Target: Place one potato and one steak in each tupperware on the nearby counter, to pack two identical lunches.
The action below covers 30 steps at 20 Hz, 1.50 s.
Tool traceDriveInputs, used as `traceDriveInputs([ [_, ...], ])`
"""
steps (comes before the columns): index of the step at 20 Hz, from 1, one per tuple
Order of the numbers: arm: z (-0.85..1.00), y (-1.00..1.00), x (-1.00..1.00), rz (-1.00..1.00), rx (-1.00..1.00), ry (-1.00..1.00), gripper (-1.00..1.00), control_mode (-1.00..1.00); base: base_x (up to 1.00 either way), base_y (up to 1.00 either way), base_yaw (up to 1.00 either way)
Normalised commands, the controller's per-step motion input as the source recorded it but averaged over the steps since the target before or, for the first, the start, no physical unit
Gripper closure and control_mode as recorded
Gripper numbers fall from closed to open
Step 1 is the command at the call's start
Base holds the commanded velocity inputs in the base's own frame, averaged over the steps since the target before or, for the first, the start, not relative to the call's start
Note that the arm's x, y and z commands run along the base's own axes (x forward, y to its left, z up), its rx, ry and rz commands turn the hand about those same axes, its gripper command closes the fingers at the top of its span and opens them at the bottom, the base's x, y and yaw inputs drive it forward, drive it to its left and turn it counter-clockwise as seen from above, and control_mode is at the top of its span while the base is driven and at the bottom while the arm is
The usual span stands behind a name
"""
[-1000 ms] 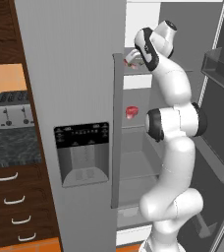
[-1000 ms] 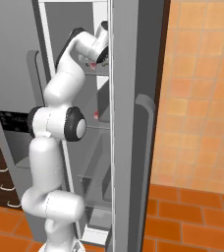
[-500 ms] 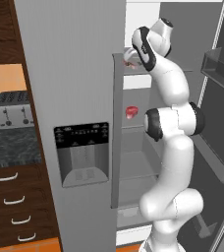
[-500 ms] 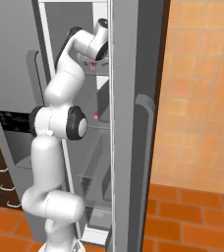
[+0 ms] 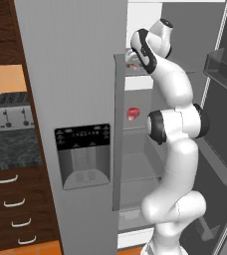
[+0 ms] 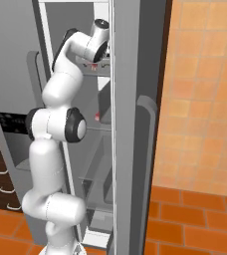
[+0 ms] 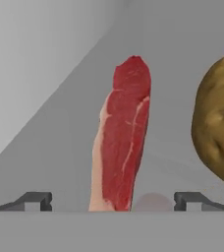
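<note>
In the hand view a raw red steak (image 7: 121, 147) lies on the grey fridge shelf, running away from the hand between my open gripper (image 7: 113, 201) and its two dark fingertips (image 7: 33, 199). A brown potato (image 7: 217, 125) sits just right of the steak. From the left base view, the gripper (image 5: 132, 59) reaches into the fridge's top shelf. A second steak (image 5: 133, 113) rests one shelf lower, also seen as a red spot (image 6: 96, 116) in the right base view. The counter (image 5: 11, 149) lies to the left of the fridge. The tupperware is out of view.
The closed fridge door with its dispenser (image 5: 83, 154) stands left of the arm. The open door (image 5: 220, 99) with its bins swings out on the right. A silver toaster (image 5: 12, 110) stands on the counter above dark drawers (image 5: 13, 209).
The hand has eased slightly deeper into the fridge's top shelf. The steaks and potato have not moved.
</note>
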Motion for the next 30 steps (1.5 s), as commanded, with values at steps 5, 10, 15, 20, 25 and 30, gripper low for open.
traceDriveInputs([
  [5, -0.47, 0.0, 0.0, 0.08, -0.01, -0.14, 1.0, -1.0, 0.0, 0.0, 0.0],
  [10, -0.47, 0.0, 0.0, 0.08, 0.0, -0.16, 1.0, -1.0, 0.0, 0.0, 0.0],
  [15, -0.13, 0.01, -0.1, 0.01, -0.01, -0.07, 1.0, -1.0, 0.0, 0.0, 0.0],
  [20, 0.26, -0.09, -0.57, -0.05, 0.02, 0.02, 1.0, -1.0, 0.0, 0.0, 0.0],
  [25, 0.19, -0.33, -0.99, -0.09, 0.05, 0.02, 1.0, -1.0, 0.0, 0.0, 0.0],
  [30, 0.0, -0.01, -1.0, -0.19, 0.0, 0.0, 1.0, -1.0, 0.0, 0.0, 0.0],
])
